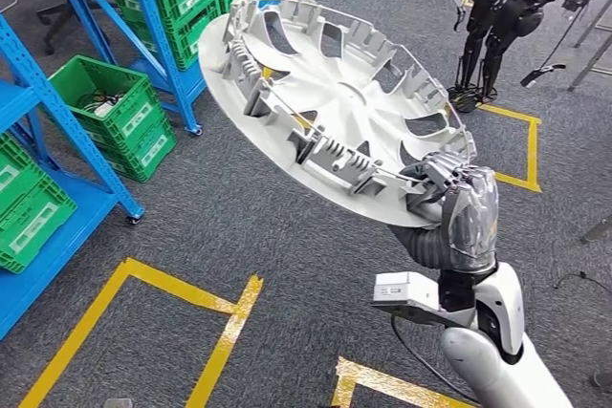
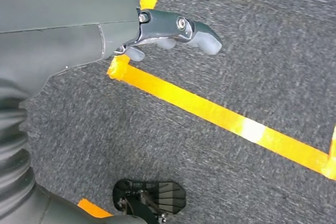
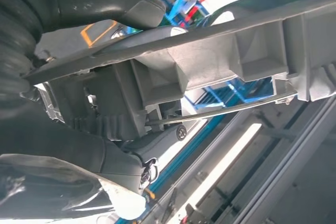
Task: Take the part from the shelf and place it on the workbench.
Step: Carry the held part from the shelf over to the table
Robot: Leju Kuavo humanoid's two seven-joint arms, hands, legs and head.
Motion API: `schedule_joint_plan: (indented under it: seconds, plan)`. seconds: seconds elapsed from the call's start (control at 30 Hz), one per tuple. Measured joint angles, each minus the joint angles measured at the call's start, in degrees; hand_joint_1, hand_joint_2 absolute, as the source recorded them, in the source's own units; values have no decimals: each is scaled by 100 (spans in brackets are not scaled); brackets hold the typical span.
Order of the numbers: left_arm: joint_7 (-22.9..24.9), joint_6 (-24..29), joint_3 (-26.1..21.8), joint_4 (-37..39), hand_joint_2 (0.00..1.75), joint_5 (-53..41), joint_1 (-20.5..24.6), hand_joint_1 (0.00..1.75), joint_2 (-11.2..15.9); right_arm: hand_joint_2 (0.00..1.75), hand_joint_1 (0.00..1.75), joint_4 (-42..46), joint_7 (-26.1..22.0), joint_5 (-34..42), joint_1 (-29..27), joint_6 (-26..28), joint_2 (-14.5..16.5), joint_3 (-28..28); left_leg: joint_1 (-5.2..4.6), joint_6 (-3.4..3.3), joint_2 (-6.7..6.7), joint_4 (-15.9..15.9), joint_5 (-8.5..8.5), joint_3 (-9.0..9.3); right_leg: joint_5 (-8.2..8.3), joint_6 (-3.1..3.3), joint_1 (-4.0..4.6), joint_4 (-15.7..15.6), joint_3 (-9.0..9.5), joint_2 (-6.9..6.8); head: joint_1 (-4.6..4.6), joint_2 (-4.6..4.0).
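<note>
Several green crates [image 1: 108,112] sit on the blue shelf [image 1: 43,93] at the far left, above grey carpet [image 1: 216,226] crossed by yellow tape lines [image 1: 130,274]. Left hand [image 2: 174,30] hangs over that carpet with fingers extended and holds nothing. At centre, the part [image 1: 325,112], a pale grey wheel cover, is held tilted in the air with its ribbed inner side up, well clear of the shelf. Right hand [image 1: 462,203] grips its near right rim, fingers curled over the edge. Dark robot figures [image 1: 505,7] stand at the far right.
</note>
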State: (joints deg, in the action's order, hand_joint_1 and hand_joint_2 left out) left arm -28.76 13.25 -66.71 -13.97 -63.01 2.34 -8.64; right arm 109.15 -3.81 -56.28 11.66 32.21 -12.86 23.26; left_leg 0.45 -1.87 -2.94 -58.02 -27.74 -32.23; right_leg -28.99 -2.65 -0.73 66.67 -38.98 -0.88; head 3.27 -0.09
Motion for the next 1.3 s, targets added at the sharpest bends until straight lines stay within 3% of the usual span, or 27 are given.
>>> schedule_joint_plan:
  seconds: [0.07, 0.1, 0.2, 0.23, 0.3, 0.37, 0.4, 0.43, 0.47, 0.5, 0.57, 0.63, 0.7, 0.77, 0.83, 0.9, 0.93, 0.97, 1.03, 1.1, 1.13, 1.2, 1.27, 1.3]
  plan:
    - [-1, -2, 0, -2, 175, -1, 5, 0, 3, 175, 175, 3, 2, 1, 3, 14, -20, -18, -25, 43, -79, -20, -24, 0, 186, 46, 38, -690, 389, -174, -2, 0]
    - [-2, -2, 0, -3, 175, -1, 3, 0, 4, 175, 175, 5, 5, 2, 0, 30, -26, -30, -38, 67, -116, -29, -29, 0, 202, 77, 57, -845, 476, -214, -6, 0]
    - [-5, -3, 0, -3, 175, -6, 3, 0, 3, 175, 175, 20, 21, 6, -28, 81, -43, -99, -42, 141, -220, -24, -35, 14, 230, 179, 71, -873, 474, -83, -11, 0]
    - [-6, -4, 0, -4, 175, -13, 10, 0, 4, 175, 175, 32, 29, 7, -36, 97, -51, -134, -34, 169, -193, -66, -89, 4, 244, 211, 63, -887, 477, -39, -15, 0]
    - [-8, -5, 0, -4, 175, -33, 18, 0, 5, 175, 175, 51, 49, 10, -44, 121, -63, -191, -21, 211, -16, -489, -372, -169, 269, 266, 41, -913, 488, 46, -39, 0]
    - [-9, -6, -1, -4, 175, -47, 5, 0, 2, 175, 175, 53, 63, 15, -48, 140, -69, -239, -15, 217, 170, -1285, -727, -525, 276, 292, 47, -914, 483, 152, -58, 0]
    - [-9, -7, -1, -4, 175, -50, -7, 0, 1, 175, 175, 53, 65, 19, -54, 144, -70, -261, -14, 213, 212, -1571, -795, -660, 278, 299, 55, -912, 482, 216, -60, 0]
    - [-9, -7, -2, -4, 175, -50, -17, 0, 2, 175, 175, 53, 67, 22, -62, 145, -74, -279, -15, 203, 236, -1668, -757, -711, 281, 302, 61, -909, 481, 283, -60, 0]
    - [-9, -7, -2, -4, 175, -51, -21, 0, 3, 175, 175, 53, 69, 26, -70, 146, -78, -297, -16, 187, 259, -1516, -602, -649, 283, 302, 64, -904, 483, 352, -60, 0]
    - [-9, -7, -2, -4, 175, -52, -21, 0, 3, 175, 175, 54, 72, 29, -75, 147, -83, -313, -16, 163, 306, -1166, -378, -493, 284, 301, 65, -897, 485, 417, -60, 0]
    - [-9, -7, -2, -4, 175, -59, -11, 0, 3, 175, 175, 55, 73, 38, -84, 152, -91, -352, -6, 115, 516, -408, -64, -152, 290, 278, 67, -876, 467, 534, -55, 0]
    - [-12, -8, -2, -4, 175, -63, -7, 0, 1, 175, 175, 64, 63, 50, -100, 167, -93, -391, -11, 94, 637, -90, -18, -22, 316, 219, 50, -862, 412, 631, -54, 0]
    - [-15, -9, -2, -4, 175, -61, -5, 0, -8, 175, 175, 76, 52, 65, -135, 179, -97, -422, -17, 64, 550, -35, 4, -17, 343, 148, 24, -867, 363, 707, -55, 0]
    - [-17, -7, -2, -7, 175, -60, 3, 0, -16, 175, 175, 84, 50, 82, -173, 181, -109, -449, -1, 2, 439, 29, 50, -2, 218, 101, 28, -698, 242, 530, -32, 0]
    - [-6, -10, -4, -11, 175, -64, -3, 0, -14, 175, 175, 88, 39, 91, -194, 183, -117, -461, -2, -32, 321, 58, 70, 1, -115, 63, 26, -89, -63, 244, -9, 0]
    - [97, -53, -6, -13, 175, -78, -26, 0, -4, 175, 175, 88, 21, 93, -220, 183, -117, -464, -11, -36, 197, 55, 68, -5, -374, 25, 8, 602, -382, 148, -5, 0]
    - [215, -102, -7, -13, 175, -90, -33, 0, 4, 175, 175, 88, 14, 95, -235, 181, -117, -467, -11, -33, 135, 54, 64, -6, -371, 12, 2, 719, -432, 130, -4, 0]
    - [368, -162, -8, -13, 175, -99, -37, 0, 14, 175, 175, 87, 12, 98, -247, 180, -117, -468, -11, -27, 78, 52, 59, -4, -263, 4, -4, 597, -359, 106, -4, 0]
    - [665, -268, -11, -14, 175, -114, -41, 0, 43, 175, 175, 86, 13, 102, -253, 175, -117, -468, -14, 5, -21, 41, 37, 2, 57, -3, -5, -159, 55, -52, -4, 0]
    - [928, -315, -20, -15, 175, -109, -46, 0, 79, 175, 175, 84, 14, 95, -228, 167, -116, -463, -43, 61, -98, 8, 7, -6, 205, 42, 21, -756, 399, -197, -8, 0]
    - [1111, -337, -38, -15, 175, -81, -47, 0, 98, 175, 175, 82, 15, 92, -209, 160, -115, -460, -57, 88, -135, -1, 1, -7, 196, 74, 39, -847, 450, -216, -12, 0]
    - [1594, -425, -126, -16, 175, 59, -43, 0, 118, 175, 175, 75, 19, 90, -161, 129, -115, -456, -57, 136, -213, -3, -10, 2, 213, 154, 54, -854, 450, -113, -15, 0]
    - [2203, -580, -275, -18, 175, 262, -33, 0, 122, 175, 175, 51, 42, 98, -67, 50, -99, -438, -31, 191, -109, -152, -142, -42, 236, 230, 44, -871, 449, -20, -25, 0]
    - [2511, -664, -359, -20, 175, 356, -31, 0, 122, 175, 175, 30, 69, 103, 12, -13, -79, -417, -19, 214, 5, -401, -298, -146, 247, 265, 36, -880, 452, 29, -40, 0]
